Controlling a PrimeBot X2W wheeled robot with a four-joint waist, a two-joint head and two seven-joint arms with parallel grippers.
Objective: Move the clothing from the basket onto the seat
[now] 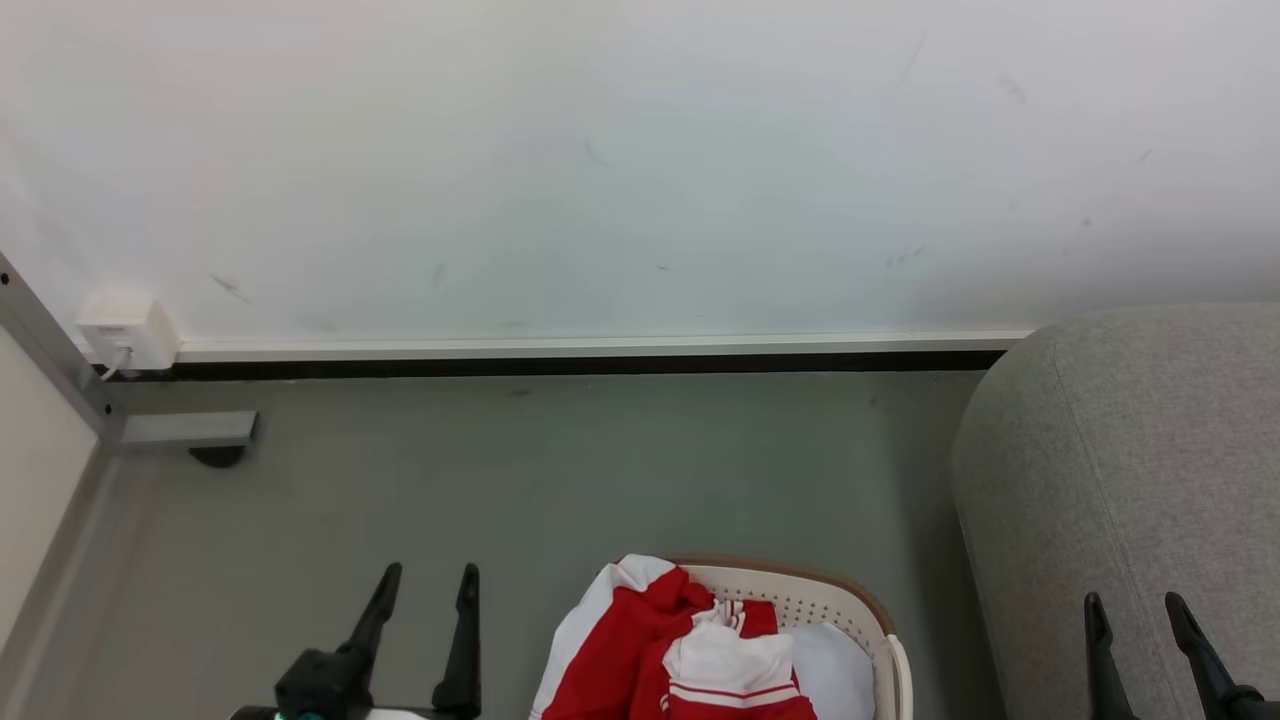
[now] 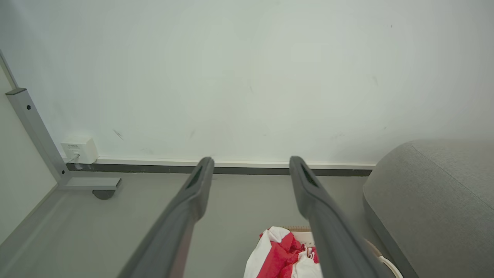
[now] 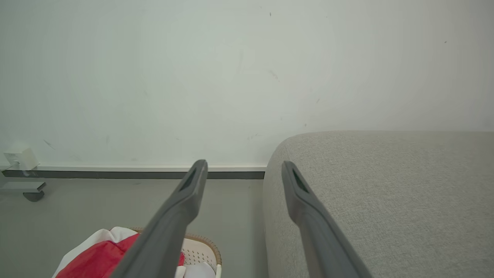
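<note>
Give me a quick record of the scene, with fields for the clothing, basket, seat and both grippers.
clothing: red and white, heaped in the basket, draped over its left rim
basket: cream, on the floor, left of the seat
seat: light grey sofa, at right
left gripper: open, empty
right gripper: open, empty, seen against the seat

- One basket [image 1: 822, 600].
- One piece of red and white clothing [image 1: 620, 660].
- One white cushion [image 1: 838, 672].
- One grey seat [image 1: 1130, 450].
- One left gripper [image 1: 430, 572] and one right gripper [image 1: 1134, 601], two fingers each.
- One white wall box [image 1: 125, 328].
</note>
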